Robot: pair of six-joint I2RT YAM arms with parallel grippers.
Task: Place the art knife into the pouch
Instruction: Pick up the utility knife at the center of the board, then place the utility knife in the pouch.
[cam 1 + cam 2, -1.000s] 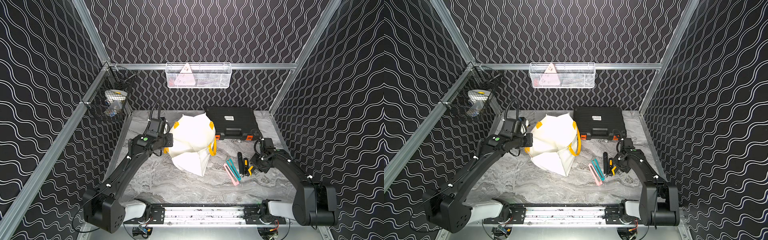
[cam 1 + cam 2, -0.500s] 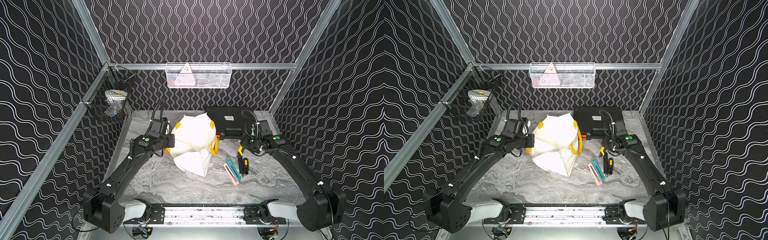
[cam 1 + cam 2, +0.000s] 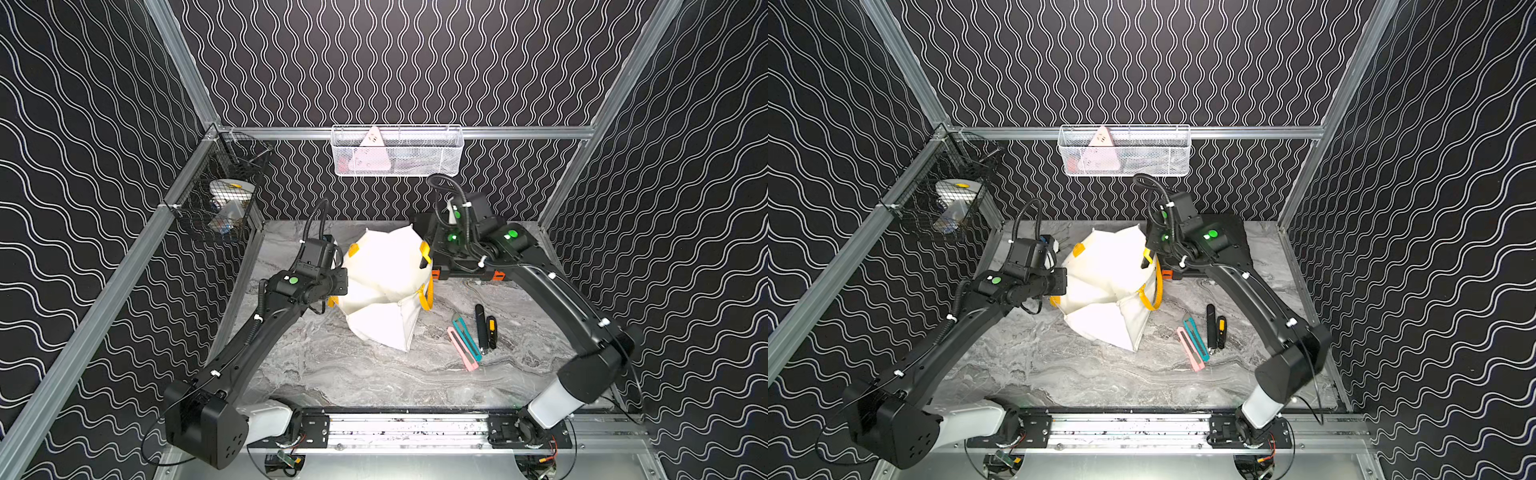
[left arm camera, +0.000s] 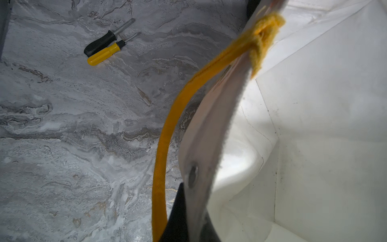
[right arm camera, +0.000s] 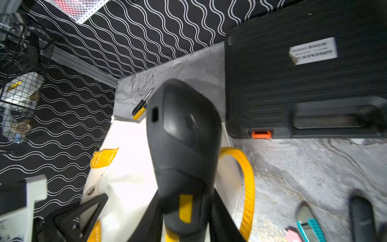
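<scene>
The white pouch (image 3: 384,286) (image 3: 1106,286) with yellow handles stands open at mid-table in both top views. My left gripper (image 3: 338,286) (image 3: 1061,283) is shut on the pouch's left rim (image 4: 201,144); the fingers pinch the fabric beside a yellow handle (image 4: 165,146). My right gripper (image 3: 425,261) (image 3: 1147,261) (image 5: 184,220) is shut on the art knife (image 5: 184,134), black with a yellow slider. It holds the knife over the pouch's right rim, pointing toward the opening (image 5: 129,167).
Pink (image 3: 461,351), teal (image 3: 467,336), black (image 3: 481,328) and yellow-black (image 3: 492,331) cutters lie right of the pouch. A black case (image 5: 293,83) with orange latches sits at the back right. Two screwdrivers (image 4: 104,49) lie behind the pouch. Wire baskets (image 3: 397,151) (image 3: 224,203) hang on the walls.
My right arm has lifted from the cutters on the table and swung back and left to the pouch's right rim, carrying the art knife. The left gripper kept its hold on the pouch.
</scene>
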